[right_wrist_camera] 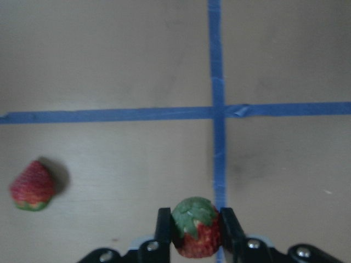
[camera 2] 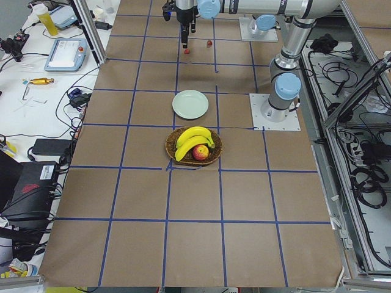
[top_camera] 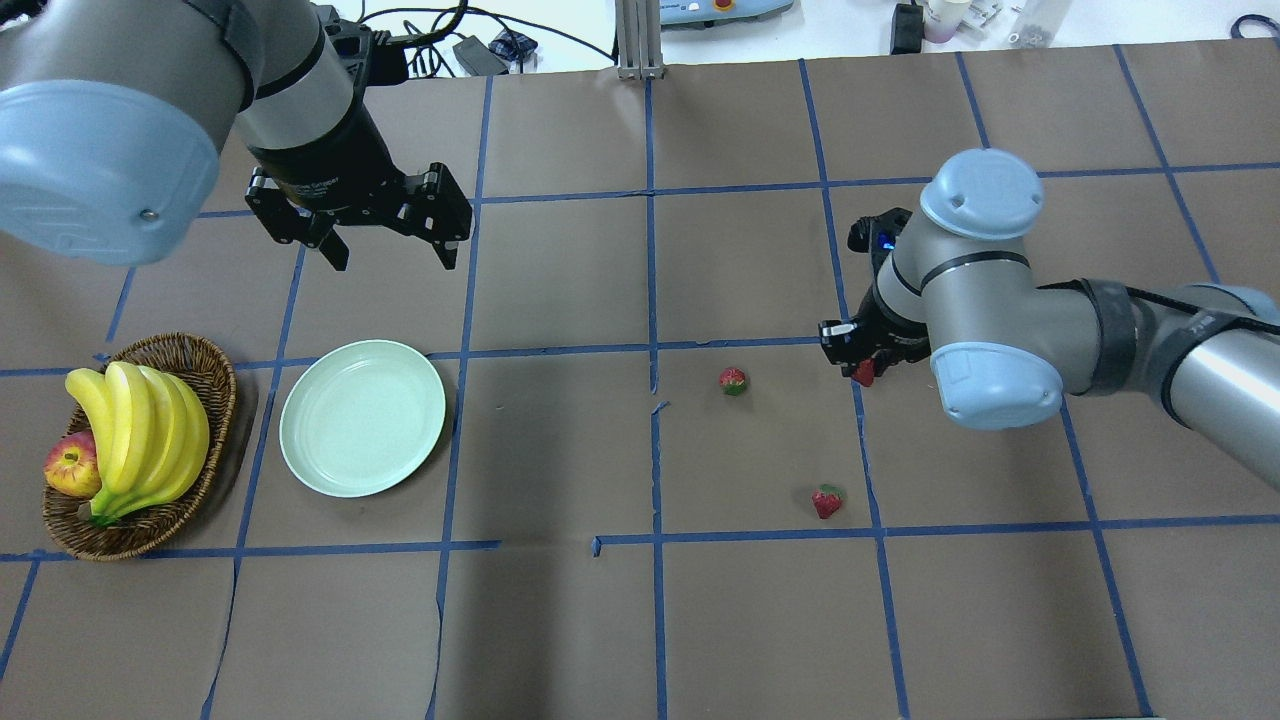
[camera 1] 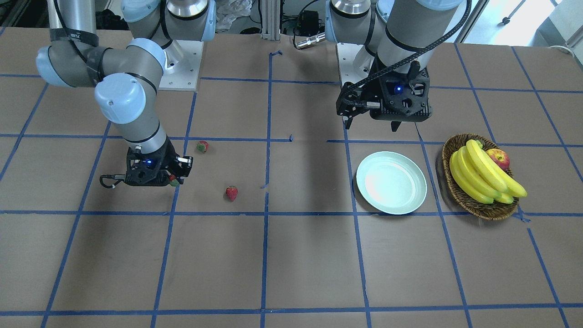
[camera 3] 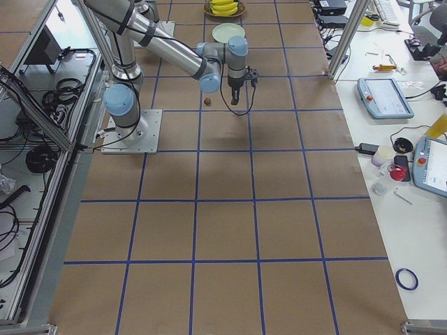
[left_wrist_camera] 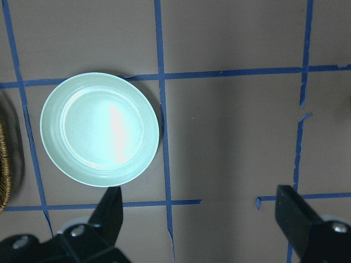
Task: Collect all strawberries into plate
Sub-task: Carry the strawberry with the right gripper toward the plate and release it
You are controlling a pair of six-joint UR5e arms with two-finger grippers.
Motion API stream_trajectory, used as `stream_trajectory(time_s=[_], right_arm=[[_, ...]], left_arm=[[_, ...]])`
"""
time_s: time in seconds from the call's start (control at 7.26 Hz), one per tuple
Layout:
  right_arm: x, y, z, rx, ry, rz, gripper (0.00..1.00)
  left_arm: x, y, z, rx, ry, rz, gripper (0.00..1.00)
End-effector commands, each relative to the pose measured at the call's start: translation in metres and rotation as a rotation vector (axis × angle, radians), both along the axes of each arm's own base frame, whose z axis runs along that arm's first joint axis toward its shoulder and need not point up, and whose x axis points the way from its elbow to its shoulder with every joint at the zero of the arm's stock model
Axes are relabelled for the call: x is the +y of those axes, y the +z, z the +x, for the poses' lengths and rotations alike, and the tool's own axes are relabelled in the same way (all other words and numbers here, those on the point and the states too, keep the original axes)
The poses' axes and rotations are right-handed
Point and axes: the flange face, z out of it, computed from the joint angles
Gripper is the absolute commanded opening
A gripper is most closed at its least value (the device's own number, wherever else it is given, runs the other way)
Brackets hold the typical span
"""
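Observation:
My right gripper [right_wrist_camera: 194, 233] is shut on a strawberry [right_wrist_camera: 193, 226], green cap facing the camera, low over the brown table. It shows in the overhead view [top_camera: 863, 372] too. Two more strawberries lie on the table near it, one [top_camera: 733, 380] towards the middle and one [top_camera: 827, 501] closer to the robot. The pale mint plate [top_camera: 362, 417] sits empty on the left half. My left gripper [top_camera: 393, 262] hangs open and empty beyond the plate, which fills the upper left of the left wrist view [left_wrist_camera: 100, 129].
A brown wicker basket [top_camera: 218, 392] with bananas [top_camera: 140, 425] and a red-yellow apple [top_camera: 70, 466] stands just left of the plate. Blue tape lines cross the brown table.

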Motion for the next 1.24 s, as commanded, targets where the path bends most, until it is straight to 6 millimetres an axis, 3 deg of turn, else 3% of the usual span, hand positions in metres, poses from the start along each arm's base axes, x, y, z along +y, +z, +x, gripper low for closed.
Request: stream_trajectory(time_s=[0.0,0.28,0.41,0.55,0.69,0.83,0.96,1.1], right_arm=[[0.016,0.001,0.127,-0.016,-0.06,0.005,0.0],[0.056,-0.018,0.207,-0.025,-0.091,0.013,0.0],[0.064,-0.037,0.229,-0.028,-0.088,0.011,0.0],[0.065,-0.048,0.233,-0.03,-0.092,0.015,0.0],[0.065,-0.049,0.233,-0.032,-0.09,0.016,0.55],[0.063,-0.045,0.233,-0.033,-0.089,0.011,1.0],[0.059,-0.04,0.228,-0.034,-0.099,0.001,1.0],[0.05,-0.035,0.21,-0.029,-0.124,-0.01,1.0]], left_arm=[[0.001,0.0,0.0,0.0,-0.001,-0.001,1.0],[0.001,0.0,0.0,0.0,0.001,-0.001,1.0],[0.001,0.0,0.0,0.0,-0.001,-0.001,1.0],[0.001,0.0,0.0,0.0,-0.001,-0.001,1.0],[0.001,0.001,0.0,0.0,-0.001,-0.004,1.0],[0.001,0.001,0.0,0.0,-0.001,-0.002,1.0],[0.002,0.002,0.0,0.0,-0.001,-0.004,1.0],[0.001,0.003,0.001,-0.001,0.001,-0.005,1.0]])
